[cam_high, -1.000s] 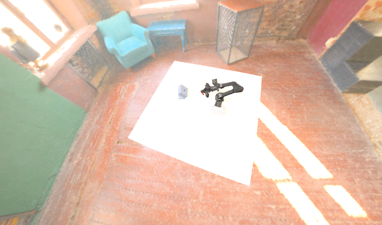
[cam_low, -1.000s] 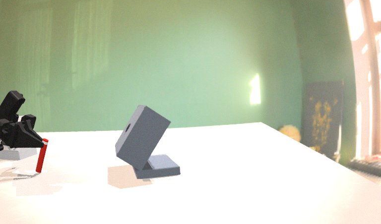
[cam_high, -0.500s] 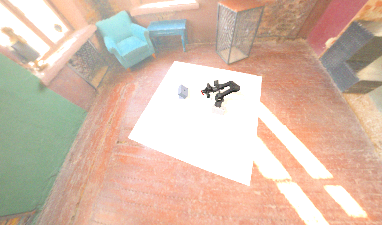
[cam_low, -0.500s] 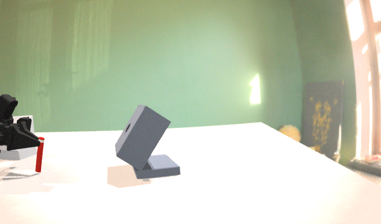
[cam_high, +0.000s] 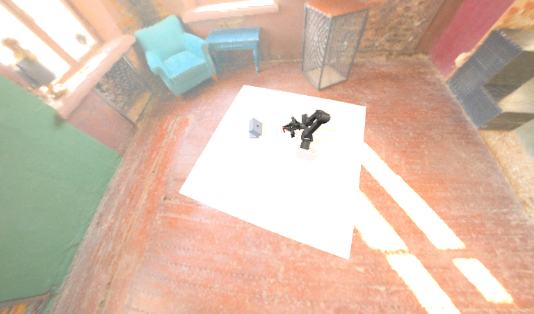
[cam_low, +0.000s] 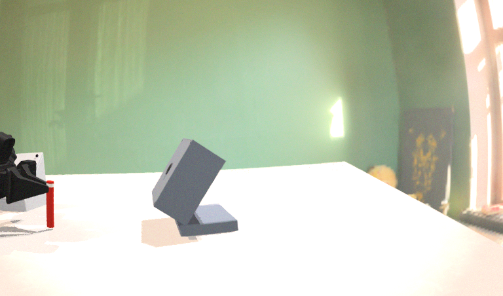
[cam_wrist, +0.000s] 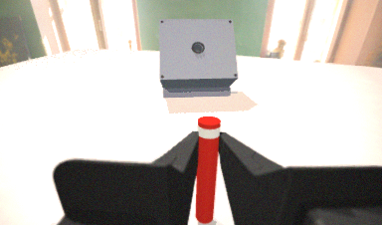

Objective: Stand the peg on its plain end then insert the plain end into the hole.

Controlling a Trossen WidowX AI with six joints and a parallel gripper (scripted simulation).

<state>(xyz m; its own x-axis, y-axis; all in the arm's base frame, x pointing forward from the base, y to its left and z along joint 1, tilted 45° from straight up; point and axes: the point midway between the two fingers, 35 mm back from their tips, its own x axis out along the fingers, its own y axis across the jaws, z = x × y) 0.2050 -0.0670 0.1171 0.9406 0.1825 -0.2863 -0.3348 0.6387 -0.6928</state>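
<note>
The red peg (cam_low: 50, 205) (cam_wrist: 207, 175) (cam_high: 283, 128) stands upright with its white band at the top and its plain end on the white table (cam_low: 297, 241). My gripper (cam_wrist: 208, 137) (cam_low: 43, 188) (cam_high: 286, 128) is shut on the peg just below the band. The grey sloped panel (cam_low: 187, 179) (cam_wrist: 197, 51) (cam_high: 255, 128) stands ahead of the gripper on its flat base. Its one round hole (cam_wrist: 198, 48) (cam_low: 168, 167) faces the gripper and points up at a slant.
The arm's white base block (cam_low: 27, 181) (cam_high: 306, 153) sits behind the gripper. The table edge (cam_low: 408, 196) runs along the right in the exterior view.
</note>
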